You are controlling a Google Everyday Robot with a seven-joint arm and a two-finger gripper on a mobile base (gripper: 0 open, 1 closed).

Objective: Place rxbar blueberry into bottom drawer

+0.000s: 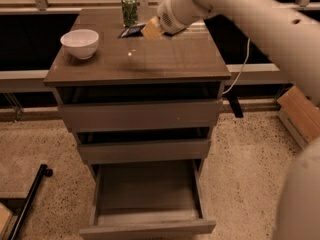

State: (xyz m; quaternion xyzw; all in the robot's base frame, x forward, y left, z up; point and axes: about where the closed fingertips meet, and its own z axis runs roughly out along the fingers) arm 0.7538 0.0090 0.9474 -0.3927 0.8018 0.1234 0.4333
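One claw (150,29) holds rxbar blueberry (130,31) in the air, bottom drawer (148,228) open.

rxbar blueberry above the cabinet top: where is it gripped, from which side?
At its right end, from the right: the rxbar blueberry is held up above the cabinet top. The green can stands close behind it; the claw is at its right end.
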